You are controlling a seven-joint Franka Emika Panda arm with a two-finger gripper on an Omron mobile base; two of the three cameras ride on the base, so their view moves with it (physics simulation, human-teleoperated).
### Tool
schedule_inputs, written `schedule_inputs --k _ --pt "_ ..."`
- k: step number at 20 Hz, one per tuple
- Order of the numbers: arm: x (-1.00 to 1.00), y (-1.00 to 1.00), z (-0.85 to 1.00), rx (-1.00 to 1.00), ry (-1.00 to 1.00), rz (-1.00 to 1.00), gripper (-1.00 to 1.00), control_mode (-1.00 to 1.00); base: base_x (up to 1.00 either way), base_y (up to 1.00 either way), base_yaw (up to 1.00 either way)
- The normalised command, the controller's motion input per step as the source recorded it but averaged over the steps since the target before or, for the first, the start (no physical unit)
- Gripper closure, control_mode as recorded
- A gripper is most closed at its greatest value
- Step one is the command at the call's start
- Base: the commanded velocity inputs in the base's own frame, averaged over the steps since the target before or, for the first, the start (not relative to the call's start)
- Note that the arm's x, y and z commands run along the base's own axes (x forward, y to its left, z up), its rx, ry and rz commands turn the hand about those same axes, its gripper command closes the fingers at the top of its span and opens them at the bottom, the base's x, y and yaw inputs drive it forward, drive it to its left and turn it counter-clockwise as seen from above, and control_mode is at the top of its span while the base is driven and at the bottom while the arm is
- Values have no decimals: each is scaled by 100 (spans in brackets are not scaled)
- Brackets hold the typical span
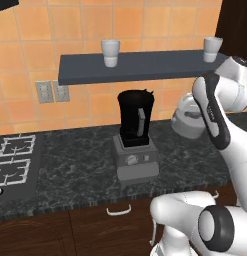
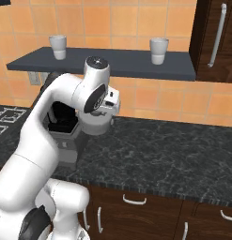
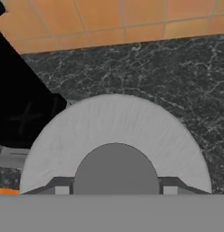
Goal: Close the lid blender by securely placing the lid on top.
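Closest to the hand camera, the gripper (image 3: 115,190) sits over the lid (image 3: 131,131). Its two dark tips stand either side of the lid's central knob, which rises as a darker grey dome between them. The jaws look closed on that knob, though the tips are cut off at the bottom of the view, so actual contact cannot be confirmed. The lid itself is a pale grey disc that spreads wide around the knob.

From the left base view the lid (image 1: 187,117) shows as a light round shape held up off the worktop (image 1: 80,165), tilted, just right of the blender (image 1: 136,135) and partly hidden behind the white arm. From the right base view the wrist and hand (image 2: 101,110) cover only part of it.

Beyond the lid in the hand view lies the dark marbled worktop (image 3: 177,81), with the black jar of the blender (image 3: 22,104) to the left. The jar stands upright on its boxy grey base with a dial on the front, and its top is open, with no cap on it. A grey handle strip runs down the jar's front.

Further left on the worktop is a stove top (image 1: 12,160) with white grates. Behind everything rises the orange tiled wall (image 1: 85,25), carrying a dark shelf (image 1: 140,67) with two white cups (image 1: 110,52) set well apart on it.
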Motion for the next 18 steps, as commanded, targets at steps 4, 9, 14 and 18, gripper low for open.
schedule_inputs --k 4,9,14,18 --pt "0 34 94 5 -4 0 100 -100 0 0 0" --pt "0 45 84 1 -1 0 100 -100 0 0 0" --pt "0 52 74 0 -1 0 100 -100 0 0 0" --pt "0 56 69 0 -2 0 100 -100 0 0 0"
